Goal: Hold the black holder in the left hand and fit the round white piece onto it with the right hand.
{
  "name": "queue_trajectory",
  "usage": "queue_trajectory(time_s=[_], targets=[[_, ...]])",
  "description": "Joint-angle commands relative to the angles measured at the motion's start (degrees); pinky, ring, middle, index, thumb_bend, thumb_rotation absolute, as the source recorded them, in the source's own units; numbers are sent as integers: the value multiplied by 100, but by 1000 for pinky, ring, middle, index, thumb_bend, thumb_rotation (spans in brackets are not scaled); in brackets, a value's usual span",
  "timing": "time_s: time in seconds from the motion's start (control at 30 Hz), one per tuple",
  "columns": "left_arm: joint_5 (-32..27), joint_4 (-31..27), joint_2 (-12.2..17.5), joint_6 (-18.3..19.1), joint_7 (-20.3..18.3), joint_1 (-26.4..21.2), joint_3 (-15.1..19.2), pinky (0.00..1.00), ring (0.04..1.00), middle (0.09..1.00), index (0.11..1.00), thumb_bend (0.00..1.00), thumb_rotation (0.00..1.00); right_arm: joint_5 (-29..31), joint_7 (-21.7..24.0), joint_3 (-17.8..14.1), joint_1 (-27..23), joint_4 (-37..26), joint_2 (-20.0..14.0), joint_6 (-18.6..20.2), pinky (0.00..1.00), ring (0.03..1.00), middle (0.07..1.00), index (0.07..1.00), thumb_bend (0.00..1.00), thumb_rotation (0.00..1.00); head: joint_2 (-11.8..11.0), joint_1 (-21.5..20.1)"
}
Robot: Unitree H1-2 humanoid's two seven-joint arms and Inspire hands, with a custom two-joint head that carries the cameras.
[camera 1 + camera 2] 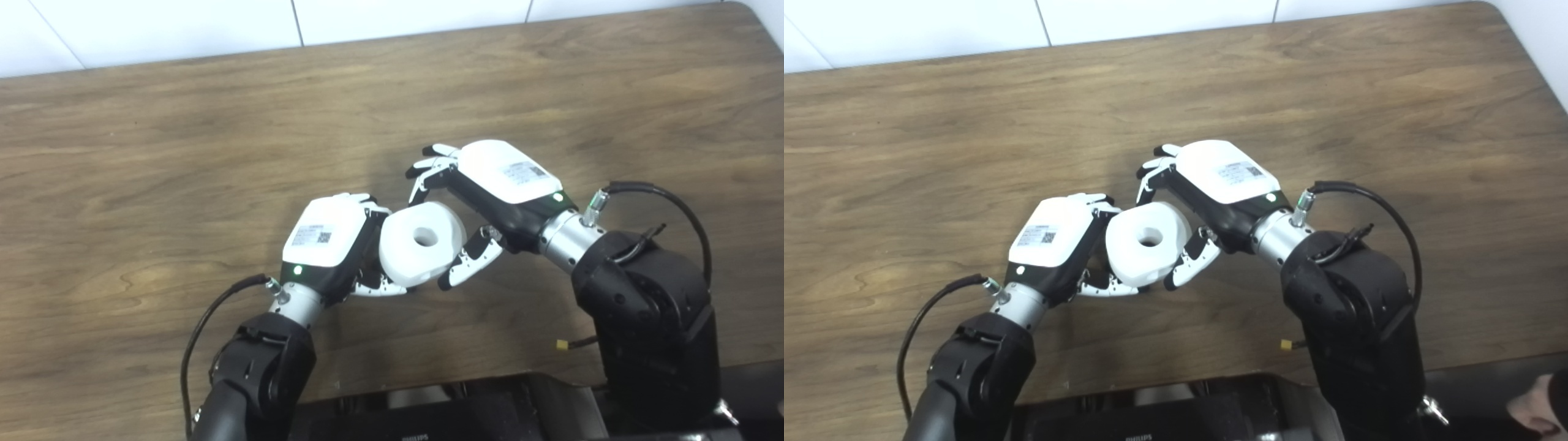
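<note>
Left eye view — round white piece (421, 244) between hands; left hand (327, 245) and right hand (490, 190) both clasp it.

Two head cameras side by side, looking down close, both sharing the same brown wooden table (184, 153).

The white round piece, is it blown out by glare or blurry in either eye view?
Left eye view: the round white piece is bright but its center hole reads clearly; a soft shadow lies on the table behind the hands. Right eye view: similarly sharp, no strong glare.
</note>
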Motion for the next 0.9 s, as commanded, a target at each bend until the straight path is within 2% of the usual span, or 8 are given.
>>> queue_trajectory(time_s=[0.0, 0.4, 0.43, 0.5, 0.67, 0.87], targets=[[18, 33, 36, 3, -319, 50, -57, 867, 842, 773, 487, 521, 55, 39, -7, -11, -81, -64, -19, -101, 855, 942, 839, 490, 521, 160, 1, -1], [33, 48, 14, 7, -379, 34, -51, 870, 846, 779, 487, 521, 55, -33, -17, -15, -65, -62, 38, -110, 856, 941, 836, 493, 519, 169, -24, -24], [30, 45, 10, 9, -382, 36, -51, 872, 848, 779, 487, 521, 55, -21, -14, -16, -65, -65, 37, -106, 858, 942, 837, 562, 709, 314, -23, -15], [35, 46, 3, 14, -388, 37, -53, 873, 848, 779, 486, 521, 55, -3, 1, -21, -71, -81, 40, -94, 861, 944, 842, 616, 819, 400, -22, -9], [58, 59, -10, 23, -399, 35, -59, 871, 847, 780, 486, 521, 56, -109, 151, -4, -135, -140, 17, -112, 881, 952, 869, 701, 892, 461, -15, 6], [83, 48, 2, -5, -374, 46, -62, 862, 843, 778, 486, 521, 56, -216, 285, -26, -200, -221, 30, -166, 912, 982, 923, 822, 975, 487, -12, 15]])
